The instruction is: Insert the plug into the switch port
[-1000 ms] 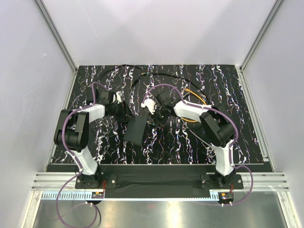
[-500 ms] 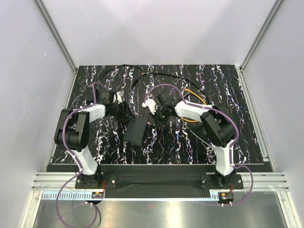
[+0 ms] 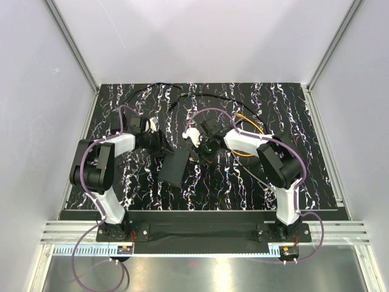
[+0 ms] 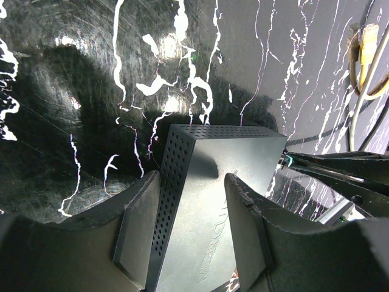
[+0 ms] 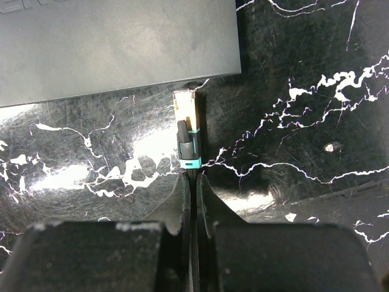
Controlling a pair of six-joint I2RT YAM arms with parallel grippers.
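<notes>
right jaws: pinched almost fully together on the thin black cord [image 5: 191,174] just behind the plug [image 5: 186,125], which sticks out ahead of them toward the top of the right wrist frame. left jaws: about half way apart, one finger [image 4: 138,234] at the left side of the black box [image 4: 209,207], the other over its top face. they look to be pressing on it, bracing it on the desk [image 5: 316,121].

plug: clear tip, dark latch, teal boot. the tip sits just short of the box's near edge, close to that edge's right corner, centre-top of the right wrist frame. not in yet. switch port: not visible in any view, hidden on the thin edge. in the top view the box lies centre frame, between the two arms.

handling (my read): plug is light, hard plastic, and the latch tab looks breakable if it goes in skewed. cord is limp, so a hold behind the boot lets the tip wander; a hold on the boot itself would steer better. box is rigid, smooth, probably light, likely to slide on the glossy desk when pushed. take it by opposite sides.

count: one plug, one box, two arms, one orange-yellow cable loop [image 3: 255,129] right of centre. dark cords along the top of the desk are too faint to count.
</notes>
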